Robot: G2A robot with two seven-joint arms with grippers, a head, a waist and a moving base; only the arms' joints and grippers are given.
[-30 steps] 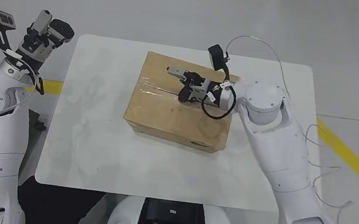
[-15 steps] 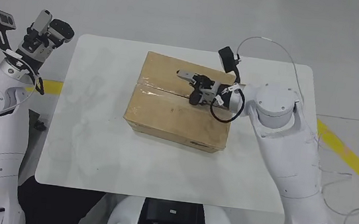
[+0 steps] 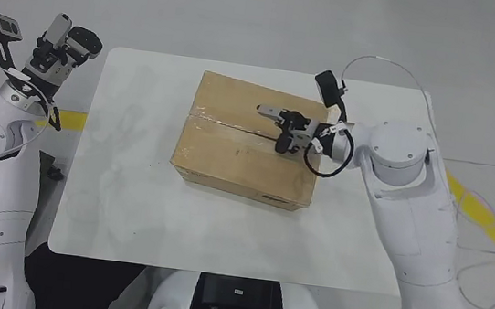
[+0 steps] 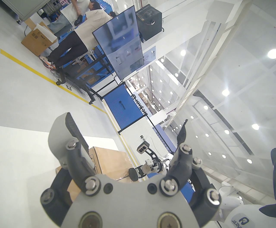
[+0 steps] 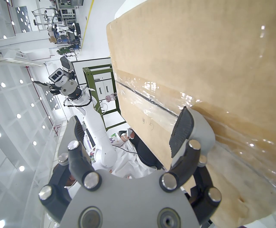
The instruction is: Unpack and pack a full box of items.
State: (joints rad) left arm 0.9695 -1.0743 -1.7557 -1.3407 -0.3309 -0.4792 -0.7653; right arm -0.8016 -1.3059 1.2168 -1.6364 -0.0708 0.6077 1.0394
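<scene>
Desk, top view: white desk (image 3: 132, 197) on a pale floor marked with a yellow line (image 3: 484, 218).
Box, top view: closed cardboard box (image 3: 229, 152) near the desk's middle, a little toward the far edge. Clear tape (image 3: 223, 126) runs along the seam between its top flaps.
Right gripper, top view: right gripper (image 3: 273, 128) is over the box top near its right end, at the seam. Its fingers are spread and hold nothing.
Left gripper, top view: left gripper (image 3: 66, 34) is raised beyond the desk's far left corner, well apart from the box.
Left wrist view: left gripper (image 4: 124, 129) is spread wide and empty, pointing out into the hall. A corner of the box (image 4: 107, 159) sits on the desk beyond one finger.
Right wrist view: right gripper (image 5: 129, 127) is spread wide with nothing between the pads. One finger (image 5: 185, 131) lies over the taped seam, and I cannot tell whether it touches. The other finger shows against the room behind. The box (image 5: 183, 54) is shut, and its tape (image 5: 151, 95) is glossy and wrinkled.
</scene>
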